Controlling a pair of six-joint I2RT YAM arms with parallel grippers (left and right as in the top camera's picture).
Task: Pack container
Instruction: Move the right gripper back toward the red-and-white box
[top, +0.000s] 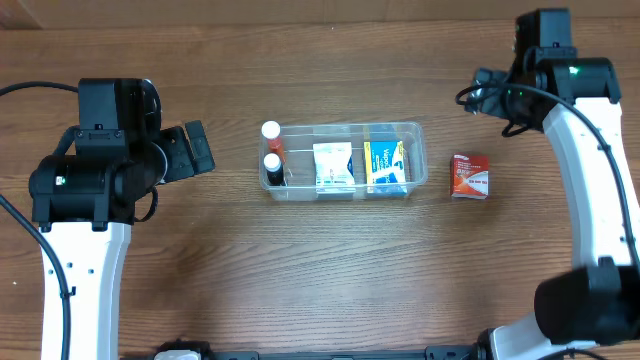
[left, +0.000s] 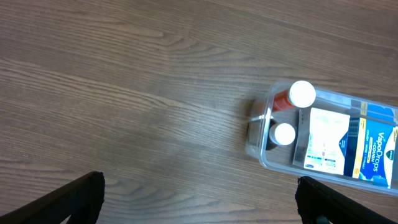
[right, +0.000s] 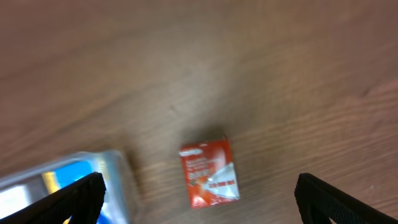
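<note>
The clear plastic container (top: 415, 130) lies mid-table. It holds two white-capped bottles, one orange and one dark, a white box (top: 333, 166) and a blue-and-yellow box (top: 385, 165). It also shows in the left wrist view (left: 264, 158) and, blurred, in the right wrist view (right: 115, 171). A small red box (top: 469, 175) lies on the table just right of the container, also in the right wrist view (right: 208, 172). My left gripper (left: 199, 199) is open and empty, left of the container. My right gripper (right: 199, 196) is open and empty, raised at the far right, beyond the red box.
The wooden table (top: 330, 270) spreads round the container. The white arm links stand at the left (top: 85, 270) and right (top: 600, 190) edges.
</note>
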